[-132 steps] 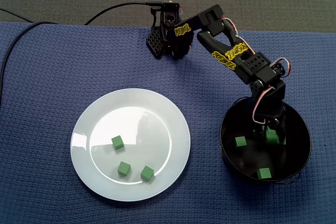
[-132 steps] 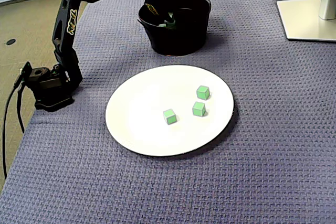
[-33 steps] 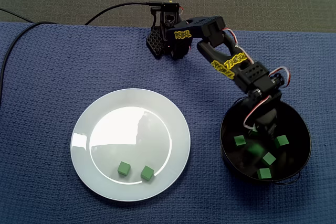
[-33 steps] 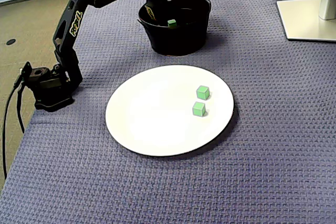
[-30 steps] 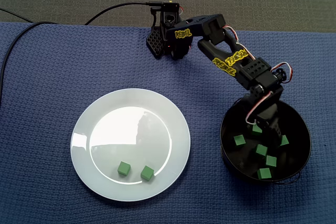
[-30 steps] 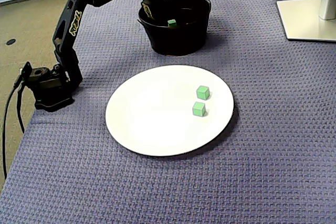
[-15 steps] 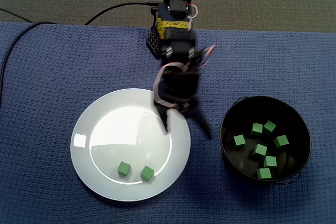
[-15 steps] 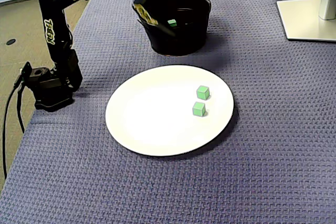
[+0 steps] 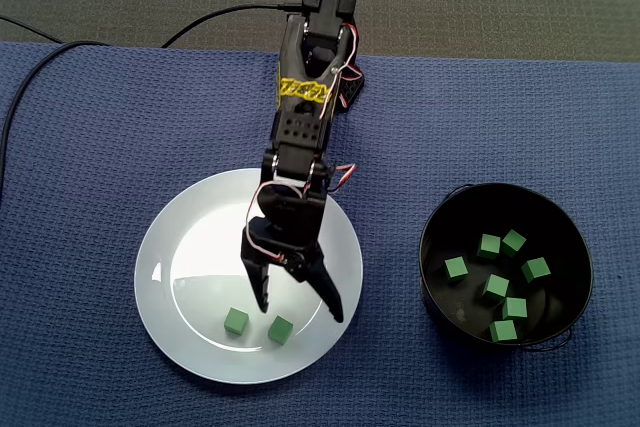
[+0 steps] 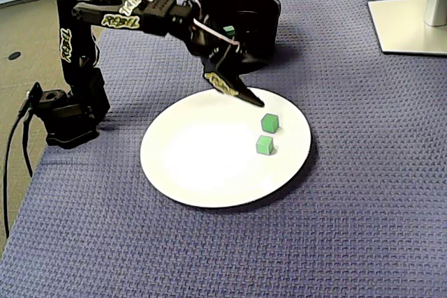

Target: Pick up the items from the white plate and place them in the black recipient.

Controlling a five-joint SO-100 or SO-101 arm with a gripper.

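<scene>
Two green cubes lie on the white plate (image 9: 200, 247), the left cube (image 9: 236, 322) and the right cube (image 9: 281, 329) near its front edge. In the other fixed view these cubes (image 10: 270, 123) (image 10: 264, 145) sit toward the right of the plate (image 10: 195, 158). My gripper (image 9: 300, 309) hangs open over the plate, fingers spread just above and behind the cubes, holding nothing. From the side the gripper (image 10: 241, 94) points down toward the farther cube. The black bowl (image 9: 430, 237) holds several green cubes (image 9: 497, 285); in the side view the bowl (image 10: 262, 40) stands behind the arm.
A blue woven cloth (image 9: 80, 147) covers the table. The arm's base (image 10: 66, 113) stands at the cloth's left edge, with a black cable (image 9: 60, 45) trailing off. A white monitor foot (image 10: 408, 26) sits at the far right.
The arm has left the black bowl and swung over the plate, lowering its open gripper toward the two cubes. One cube fewer lies on the plate than 4.4 s ago.
</scene>
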